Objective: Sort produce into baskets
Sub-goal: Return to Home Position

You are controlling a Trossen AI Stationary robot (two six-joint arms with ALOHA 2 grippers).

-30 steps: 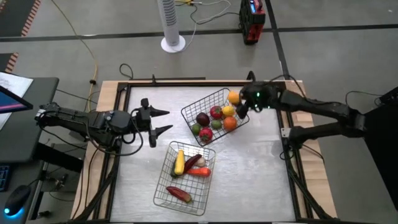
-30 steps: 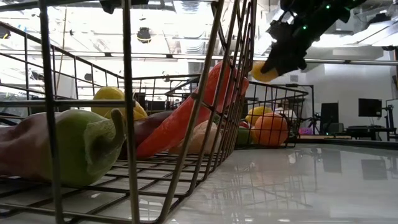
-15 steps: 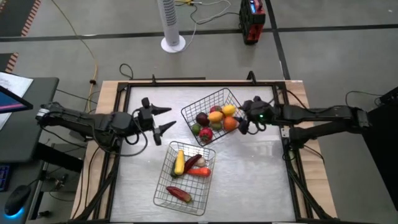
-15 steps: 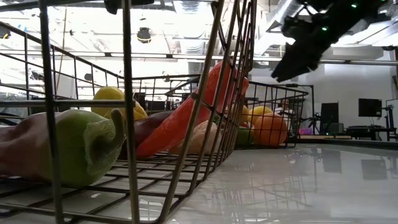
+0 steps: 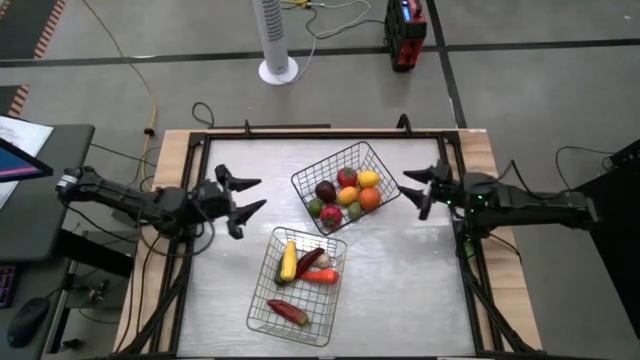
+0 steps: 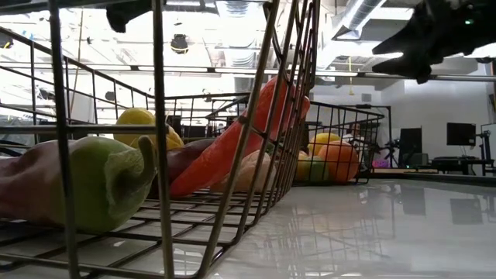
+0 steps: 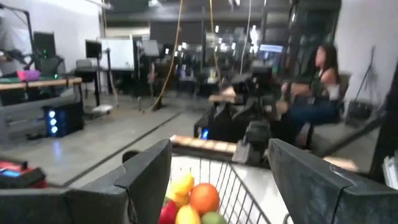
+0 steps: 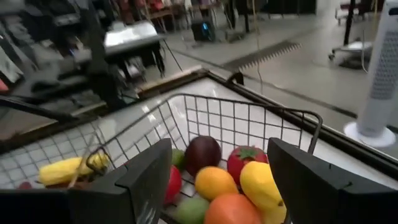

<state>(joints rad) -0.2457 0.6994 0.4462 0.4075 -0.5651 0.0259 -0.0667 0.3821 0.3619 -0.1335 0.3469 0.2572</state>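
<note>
Front: the near basket, wire mesh, stands on the table at its front middle. It holds long produce:
- a yellow piece
- an orange piece
- a darker piece between those two, possibly maroon
- a red piece lying alone at the front end

Middle: the far basket, same make, is set at an angle just behind the near one. It holds round produce, heaped and touching:
- a maroon ball
- a red ball
- a lemon
- an orange
- a green ball

Flanks, raised above the table:
- The left gripper is left of the far basket and clear of it, fingers spread, nothing between them.
- The right gripper is just right of the same basket, pointing at it, fingers spread and empty.

Beyond: a seated person shows in the room in the left wrist view.
</note>
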